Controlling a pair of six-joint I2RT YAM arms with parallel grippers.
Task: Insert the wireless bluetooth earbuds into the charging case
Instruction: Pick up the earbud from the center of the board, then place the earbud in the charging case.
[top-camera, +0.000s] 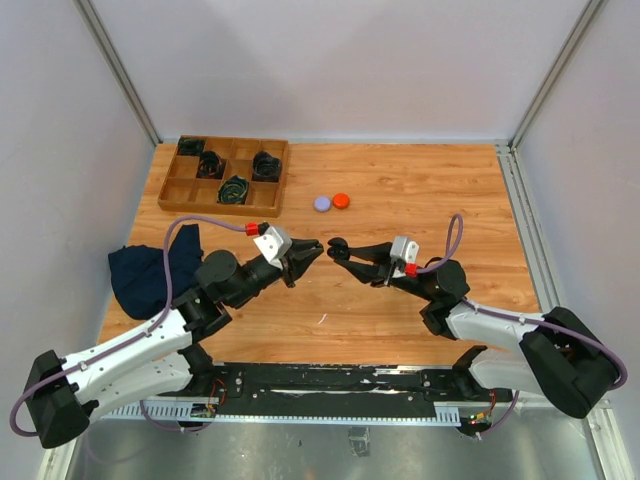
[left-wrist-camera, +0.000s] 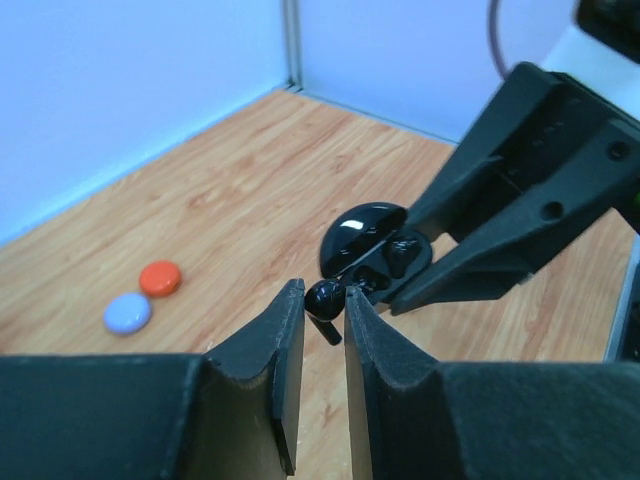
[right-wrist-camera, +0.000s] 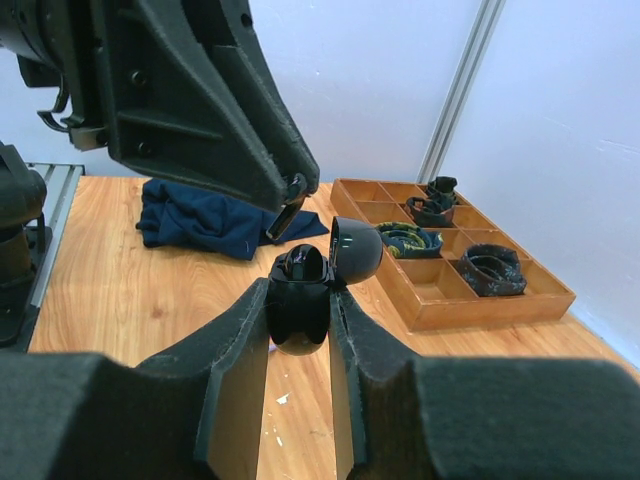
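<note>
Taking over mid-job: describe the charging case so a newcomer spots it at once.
Look above the middle of the wooden table, where both arms meet. The right arm's fingers pinch a glossy black charging case with its lid open. Unlike the orange disc and lilac disc lying flat farther back, it is black, open and held off the table.

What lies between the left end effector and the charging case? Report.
A black earbud, pinched by the left end effector, beside the charging case; left wrist view shows it.

Matte black: my left pincer (left-wrist-camera: 322, 292), my right pincer (right-wrist-camera: 300, 288). Glossy black: earbud (left-wrist-camera: 324, 298), case (right-wrist-camera: 300, 315). One orange disc (left-wrist-camera: 160, 277), one lilac disc (left-wrist-camera: 127, 313). Navy: cloth (right-wrist-camera: 200, 218). Honey wood grain: table (left-wrist-camera: 250, 200).
</note>
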